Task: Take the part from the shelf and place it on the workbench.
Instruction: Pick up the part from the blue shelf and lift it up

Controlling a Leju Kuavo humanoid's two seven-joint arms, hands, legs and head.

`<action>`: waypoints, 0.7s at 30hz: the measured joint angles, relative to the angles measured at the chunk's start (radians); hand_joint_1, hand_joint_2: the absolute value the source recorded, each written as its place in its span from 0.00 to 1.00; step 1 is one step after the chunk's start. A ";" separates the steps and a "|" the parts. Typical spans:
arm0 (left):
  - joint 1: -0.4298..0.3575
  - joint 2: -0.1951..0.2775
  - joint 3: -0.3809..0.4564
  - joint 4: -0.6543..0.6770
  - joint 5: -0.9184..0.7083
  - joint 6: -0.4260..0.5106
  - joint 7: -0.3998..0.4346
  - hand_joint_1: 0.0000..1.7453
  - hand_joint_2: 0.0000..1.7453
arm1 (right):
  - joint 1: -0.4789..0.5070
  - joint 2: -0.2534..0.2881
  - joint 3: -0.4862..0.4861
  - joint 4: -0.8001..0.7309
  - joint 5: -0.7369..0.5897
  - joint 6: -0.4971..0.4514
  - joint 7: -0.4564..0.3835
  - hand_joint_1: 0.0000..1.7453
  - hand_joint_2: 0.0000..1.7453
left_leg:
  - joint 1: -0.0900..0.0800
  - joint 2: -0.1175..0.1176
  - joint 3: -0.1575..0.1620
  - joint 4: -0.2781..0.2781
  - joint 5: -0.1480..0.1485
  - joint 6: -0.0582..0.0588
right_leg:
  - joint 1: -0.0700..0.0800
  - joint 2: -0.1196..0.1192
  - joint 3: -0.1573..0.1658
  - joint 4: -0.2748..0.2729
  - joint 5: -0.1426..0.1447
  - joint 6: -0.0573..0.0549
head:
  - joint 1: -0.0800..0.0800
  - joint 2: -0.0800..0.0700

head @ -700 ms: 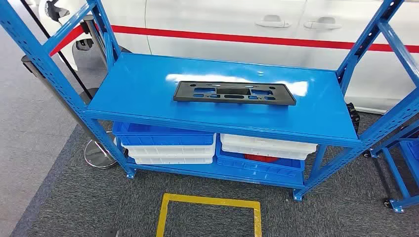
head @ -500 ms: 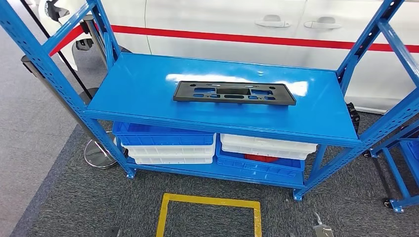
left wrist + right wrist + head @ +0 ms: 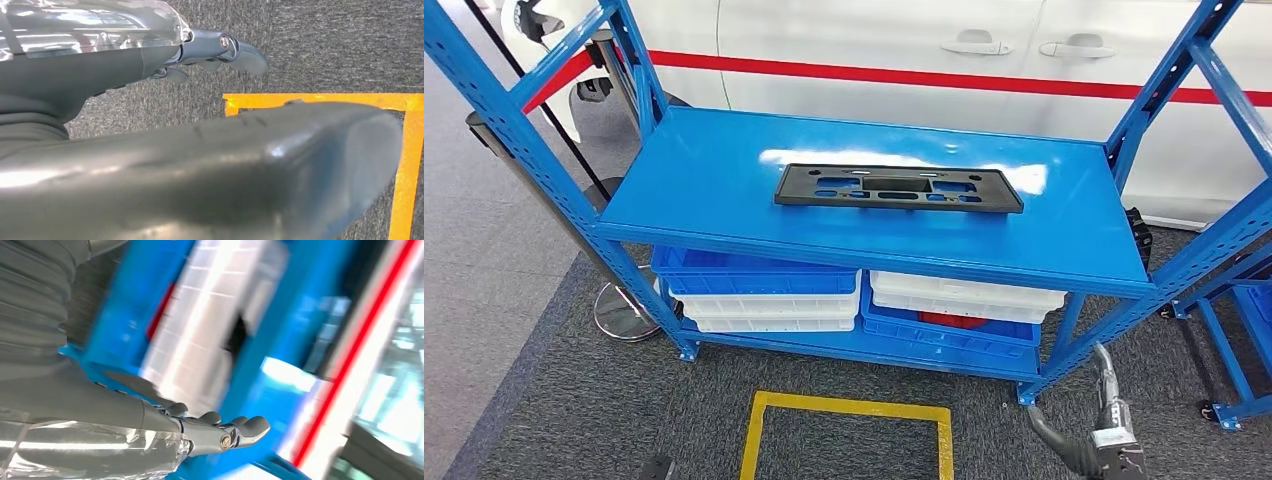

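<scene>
Now the right robot hand (image 3: 1109, 440) rises at five o'clock, fingers apart and empty, toward the untouched part (image 3: 898, 188) on the shelf (image 3: 704, 170).

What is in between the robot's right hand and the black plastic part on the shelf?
In the head view, the right hand is low over grey carpet. Between it and the flat black plastic part lie bare blue shelf top and its front edge.

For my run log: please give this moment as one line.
stage: reaching | part: flat on shelf, untouched | right hand: low, empty | left hand: low, empty
</scene>
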 joint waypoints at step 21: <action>-0.005 -0.041 -0.011 0.007 -0.064 0.054 -0.062 0.00 0.00 | -0.131 -0.087 0.216 -0.508 0.040 0.015 0.040 0.00 1.00 | -0.003 -0.001 -0.004 0.003 0.001 0.001 | -0.004 -0.002 0.000 -0.002 0.003 0.004 | 0.000 0.000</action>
